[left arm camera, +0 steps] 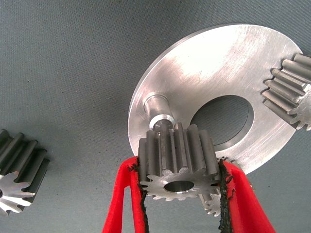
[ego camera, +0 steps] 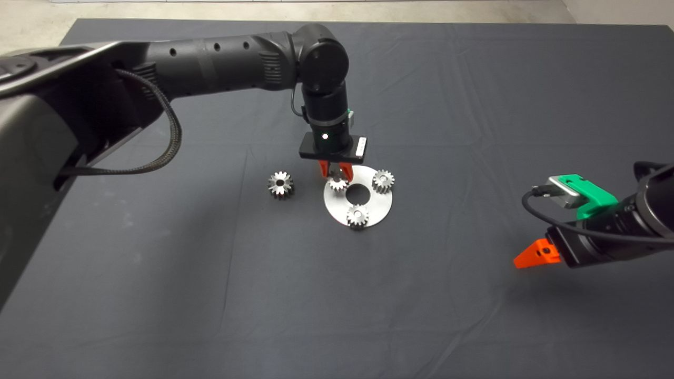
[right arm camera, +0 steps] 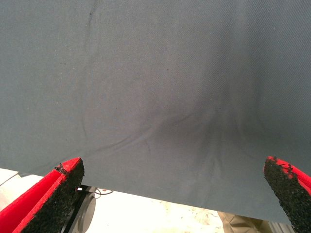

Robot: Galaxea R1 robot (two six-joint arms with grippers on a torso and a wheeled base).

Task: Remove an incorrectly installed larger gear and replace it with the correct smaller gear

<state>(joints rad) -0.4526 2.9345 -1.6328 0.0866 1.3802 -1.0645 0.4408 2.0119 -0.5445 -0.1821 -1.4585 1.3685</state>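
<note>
My left gripper [ego camera: 335, 173] is shut on the smaller gear [left arm camera: 177, 162], a shiny small toothed gear with a round centre hole. It hangs just beside and above a bare steel peg [left arm camera: 158, 109] on the round aluminium plate [ego camera: 368, 206], at the plate's left side. The larger gear [ego camera: 280, 185], darker and thicker, lies on the mat left of the plate, and its edge shows in the left wrist view [left arm camera: 19, 170]. My right gripper [ego camera: 532, 258] hovers open over bare mat at the right, far from the plate.
Two more small gears sit on the plate, one at its far right [ego camera: 383, 180] and one at its near edge [ego camera: 358, 215]. The plate has a large round centre hole [ego camera: 357, 194]. The left arm reaches across the mat's upper left.
</note>
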